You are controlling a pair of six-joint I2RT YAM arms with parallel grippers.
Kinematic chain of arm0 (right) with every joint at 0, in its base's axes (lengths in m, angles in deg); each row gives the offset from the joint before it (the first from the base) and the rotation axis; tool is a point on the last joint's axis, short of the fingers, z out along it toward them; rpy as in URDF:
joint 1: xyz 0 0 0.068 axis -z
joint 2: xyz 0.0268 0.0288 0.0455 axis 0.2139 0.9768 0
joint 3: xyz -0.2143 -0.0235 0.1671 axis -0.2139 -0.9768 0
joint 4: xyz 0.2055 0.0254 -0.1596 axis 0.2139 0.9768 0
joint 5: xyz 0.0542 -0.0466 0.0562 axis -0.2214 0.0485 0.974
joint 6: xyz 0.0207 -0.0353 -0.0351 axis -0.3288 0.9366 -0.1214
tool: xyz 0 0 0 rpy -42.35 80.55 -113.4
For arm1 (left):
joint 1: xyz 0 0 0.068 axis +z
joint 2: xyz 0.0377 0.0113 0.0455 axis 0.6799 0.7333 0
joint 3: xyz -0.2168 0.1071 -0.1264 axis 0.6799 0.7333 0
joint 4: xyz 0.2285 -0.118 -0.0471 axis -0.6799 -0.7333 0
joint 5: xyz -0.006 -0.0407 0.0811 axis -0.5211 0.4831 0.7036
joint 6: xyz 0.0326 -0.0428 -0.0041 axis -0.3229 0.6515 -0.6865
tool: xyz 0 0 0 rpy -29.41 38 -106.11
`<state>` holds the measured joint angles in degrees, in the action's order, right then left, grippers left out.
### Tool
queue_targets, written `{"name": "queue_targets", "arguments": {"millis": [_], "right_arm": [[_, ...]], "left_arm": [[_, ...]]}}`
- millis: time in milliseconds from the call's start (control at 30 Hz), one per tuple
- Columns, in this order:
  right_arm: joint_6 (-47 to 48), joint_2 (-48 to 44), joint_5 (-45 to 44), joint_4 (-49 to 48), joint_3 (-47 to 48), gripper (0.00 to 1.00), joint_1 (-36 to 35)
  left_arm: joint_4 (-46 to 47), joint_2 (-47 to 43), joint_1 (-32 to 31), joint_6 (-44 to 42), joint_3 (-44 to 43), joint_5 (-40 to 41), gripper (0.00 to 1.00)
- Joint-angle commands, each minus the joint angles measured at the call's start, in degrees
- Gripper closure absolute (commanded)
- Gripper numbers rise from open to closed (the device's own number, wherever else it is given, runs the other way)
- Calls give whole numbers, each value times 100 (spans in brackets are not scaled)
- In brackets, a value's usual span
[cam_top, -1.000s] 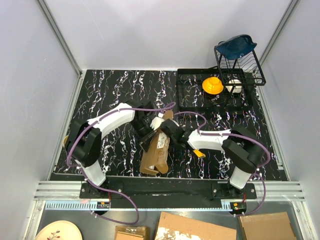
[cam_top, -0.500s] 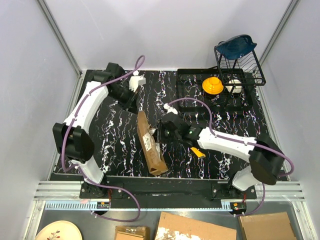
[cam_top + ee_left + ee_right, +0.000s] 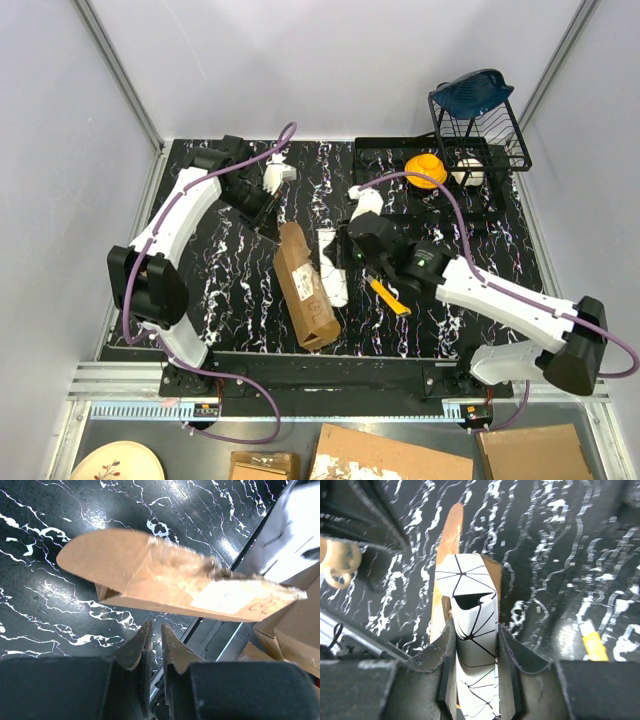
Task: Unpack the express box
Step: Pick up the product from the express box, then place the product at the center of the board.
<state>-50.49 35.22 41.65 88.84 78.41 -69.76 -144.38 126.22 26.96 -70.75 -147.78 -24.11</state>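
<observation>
The express box [image 3: 305, 285], a brown oblong carton with a white label, lies on the black marbled table with one end flap open. In the left wrist view the express box [image 3: 165, 580] sits beyond my fingertips. My left gripper [image 3: 262, 208] hovers at the back left, apart from the carton; the left gripper [image 3: 156, 625] is shut with nothing between its fingers. My right gripper [image 3: 348, 252] is shut on a white packet with black lines [image 3: 332, 275] beside the carton. In the right wrist view the white packet [image 3: 472, 605] fills the right gripper [image 3: 475, 627], above the open express box [image 3: 447, 545].
A yellow-and-black utility knife [image 3: 385, 297] lies just right of the white packet. A black dish rack [image 3: 375, 195] with a yellow object [image 3: 425, 170] and a blue item [image 3: 470, 92] stands at the back right. Cardboard pieces [image 3: 395, 455] lie below the table's front edge.
My left arm swung away from the carton to the back left. My right arm reached further out and drew the white packet from the carton, which has turned slightly.
</observation>
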Motion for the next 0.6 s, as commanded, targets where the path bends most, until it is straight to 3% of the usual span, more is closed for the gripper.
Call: {"name": "queue_targets", "arguments": {"millis": [0, 200, 567], "right_arm": [[-76, -532, -1171, 1310, 381, 100, 273], [-561, -1288, -522, 1393, -823, 100, 1037], [-315, -1140, 708, 745, -1843, 96, 1917]], "left_arm": [[-5, -340, 23, -123, -1, -206, 85], [-58, -384, 32, -255, 8, -311, 84], [-190, -613, 94, -396, 219, -426, 78]]}}
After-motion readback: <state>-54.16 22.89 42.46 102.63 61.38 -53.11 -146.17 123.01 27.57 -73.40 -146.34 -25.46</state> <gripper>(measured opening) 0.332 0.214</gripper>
